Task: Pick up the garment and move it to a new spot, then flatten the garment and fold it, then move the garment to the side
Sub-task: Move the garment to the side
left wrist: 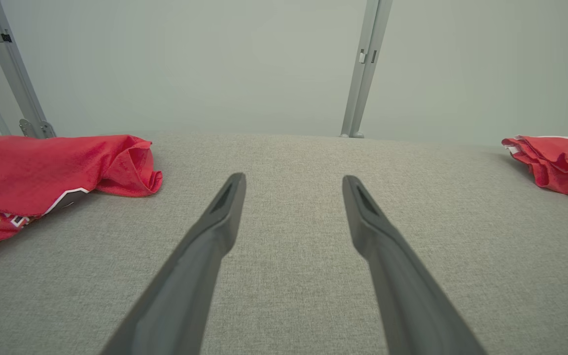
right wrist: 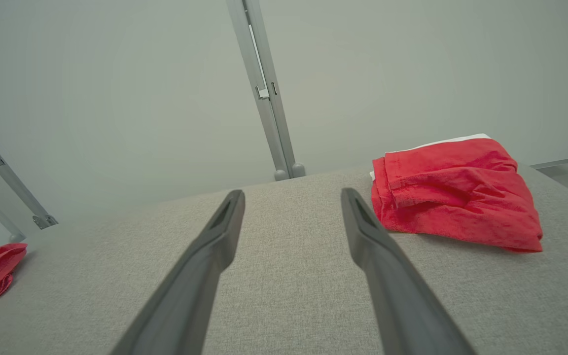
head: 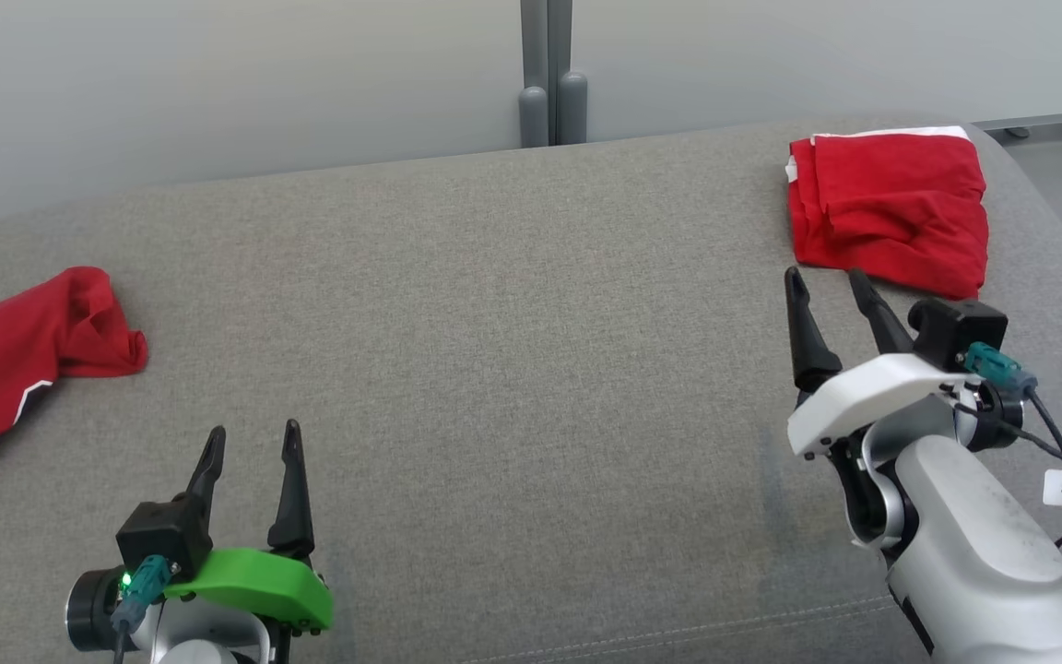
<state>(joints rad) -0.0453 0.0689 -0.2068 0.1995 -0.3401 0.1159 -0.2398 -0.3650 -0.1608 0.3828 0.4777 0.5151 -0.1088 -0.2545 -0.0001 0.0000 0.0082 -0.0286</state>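
At the left edge of the grey padded surface (head: 513,323) lies a loose red garment (head: 5,341) with white trim and some lettering, its bunched end turned toward the middle. I judge this is the one you must handle now, because it is not yet flattened or folded.

Your left gripper (head: 254,429) stands near the front edge, to the right of that garment and well apart from it. Its jaws are wide and hold nothing. In the left wrist view the bunched end lies off to the left of the fingers (left wrist: 215,231), not between them.

To do the pick well, turn this gripper toward the bunched end, come down over a raised fold and close on cloth only, without pressing into the padding. Lift enough that the hanging part does not drag. Then put it on the bare middle, where there is place for flattening.

Further right, the right gripper (head: 826,275) also has wide, empty jaws. It is just beside the near edge of a folded red garment (head: 890,212) in the far right corner and seems not to touch it. That one looks finished, so leave it alone.
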